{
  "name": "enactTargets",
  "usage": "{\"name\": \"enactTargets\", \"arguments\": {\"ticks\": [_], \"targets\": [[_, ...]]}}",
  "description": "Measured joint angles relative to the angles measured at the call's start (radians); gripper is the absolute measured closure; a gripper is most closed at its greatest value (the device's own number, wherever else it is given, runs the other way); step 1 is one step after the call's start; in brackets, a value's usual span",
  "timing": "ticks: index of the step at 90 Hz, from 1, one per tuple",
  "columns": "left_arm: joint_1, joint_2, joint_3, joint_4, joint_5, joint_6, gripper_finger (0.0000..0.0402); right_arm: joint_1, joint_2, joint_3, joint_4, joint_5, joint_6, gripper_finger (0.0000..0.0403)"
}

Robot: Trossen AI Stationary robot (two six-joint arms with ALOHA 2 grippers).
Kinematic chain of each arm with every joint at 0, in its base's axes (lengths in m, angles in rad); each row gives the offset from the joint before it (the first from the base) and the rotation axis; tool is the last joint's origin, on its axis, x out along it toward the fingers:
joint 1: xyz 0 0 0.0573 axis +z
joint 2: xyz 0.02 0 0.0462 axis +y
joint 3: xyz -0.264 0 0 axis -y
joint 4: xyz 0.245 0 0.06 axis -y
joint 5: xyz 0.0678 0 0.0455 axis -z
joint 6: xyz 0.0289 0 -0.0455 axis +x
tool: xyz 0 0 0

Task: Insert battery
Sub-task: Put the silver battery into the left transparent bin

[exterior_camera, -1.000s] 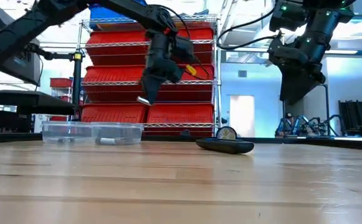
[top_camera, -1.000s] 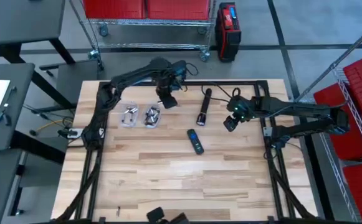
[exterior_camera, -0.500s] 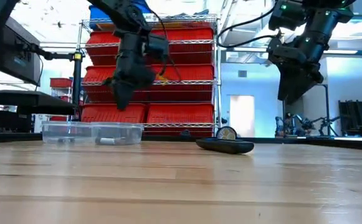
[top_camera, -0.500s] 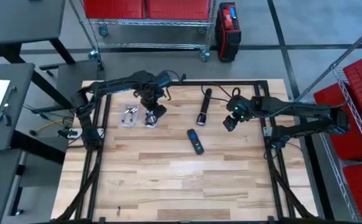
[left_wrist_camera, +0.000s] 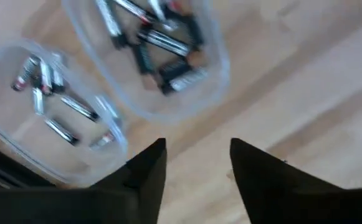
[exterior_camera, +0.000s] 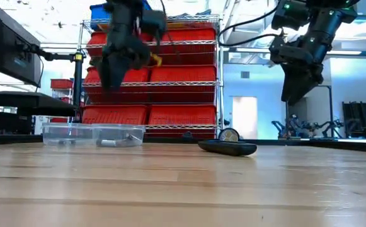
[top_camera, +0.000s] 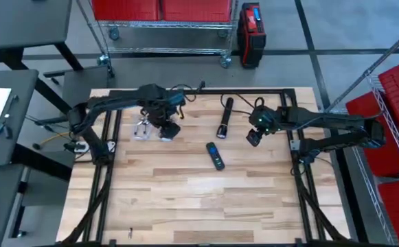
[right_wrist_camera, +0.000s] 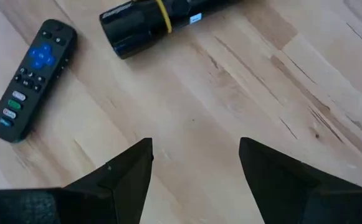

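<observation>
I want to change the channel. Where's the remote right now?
In the high view the remote lies flat near the table's middle, just in front of the black flashlight and between the two arms, nearer the right gripper.

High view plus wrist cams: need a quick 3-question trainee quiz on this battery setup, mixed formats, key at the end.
1. True or false: the left tool is open, with nothing between its fingers.
2. Multiple choice: on the table, the remote lies A) inside a clear container, B) between the two arms, nearer the front edge than the flashlight, C) under the right tool.
3. Fill in: the batteries sit in two clear ____ below the left tool.

Key: 1 true; 2 B; 3 containers.
</observation>
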Motion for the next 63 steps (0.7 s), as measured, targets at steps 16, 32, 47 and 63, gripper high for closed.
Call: {"name": "enactTargets", "arguments": {"ticks": [16,32,47,63], "targets": [[-0.245,-0.075,0.0,-0.06,0.004,-0.231,0.022,0.002,0.0,0.0,0.033,-0.003,-0.016,0.0171],[-0.505,-0.092,0.0,-0.076,0.012,-0.565,0.0219,0.026,0.0,0.0,0.08,-0.009,-0.055,0.0171],[-0.747,-0.088,0.0,-0.052,0.022,-0.939,0.0219,0.052,0.0,0.0,0.077,-0.009,-0.06,0.0171],[-0.951,-0.088,-0.013,0.014,0.0,-1.311,0.0219,0.078,0.0,0.0,0.082,-0.009,-0.065,0.0171]]}}
